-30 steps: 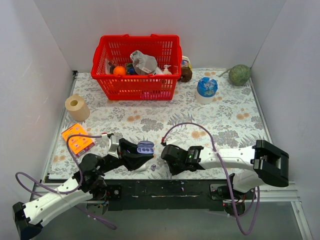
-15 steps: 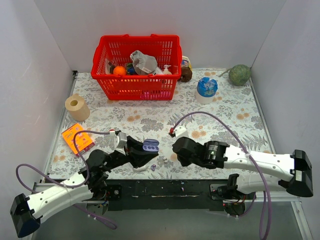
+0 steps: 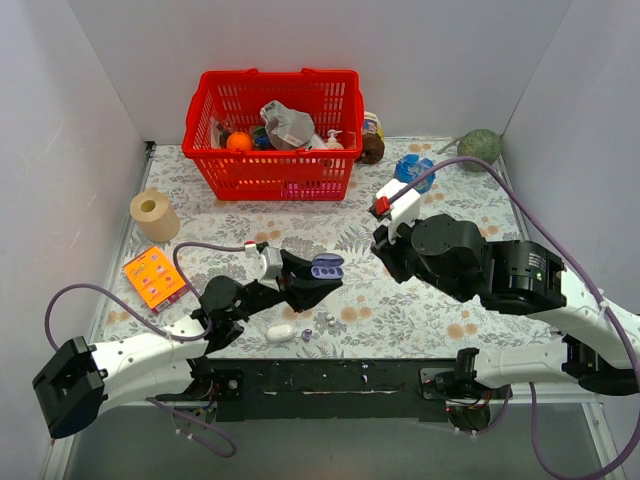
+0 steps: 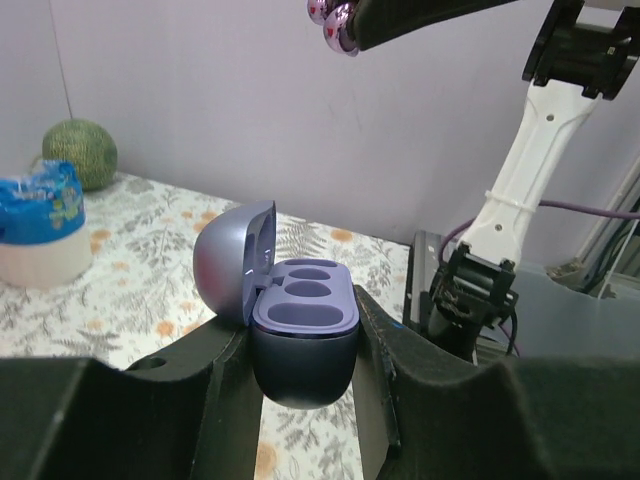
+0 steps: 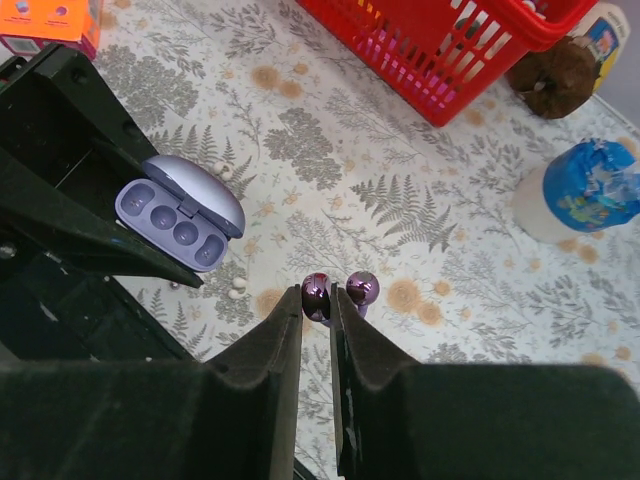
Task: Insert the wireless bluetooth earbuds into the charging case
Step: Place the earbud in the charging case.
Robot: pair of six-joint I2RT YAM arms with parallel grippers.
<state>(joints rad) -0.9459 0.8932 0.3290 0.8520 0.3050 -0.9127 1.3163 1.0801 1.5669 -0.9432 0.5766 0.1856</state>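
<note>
My left gripper (image 3: 318, 272) is shut on the charging case (image 3: 326, 267), a lavender case with its lid open, held above the mat. In the left wrist view the case (image 4: 300, 335) sits between the fingers (image 4: 225, 400), its sockets empty. My right gripper (image 5: 316, 300) is shut on the wireless earbuds (image 5: 316, 292), a joined pair of shiny purple beads; the second bead (image 5: 361, 288) sticks out to the right. It hangs high, right of the case (image 5: 180, 210). The earbuds also show at the top of the left wrist view (image 4: 335, 18). From above, the right gripper (image 3: 384, 252) hides them.
A small white piece (image 3: 280, 332) and a tiny purple piece (image 3: 307, 334) lie on the mat near the front edge. A red basket (image 3: 225, 165) stands at the back, a blue-lidded cup (image 3: 413, 175) and green ball (image 3: 480, 148) back right, a paper roll (image 3: 154, 213) and orange box (image 3: 155, 276) left.
My right arm has risen from the front of the mat and swung back and right, holding the earbuds. My left gripper has carried the case right and further from the front edge.
</note>
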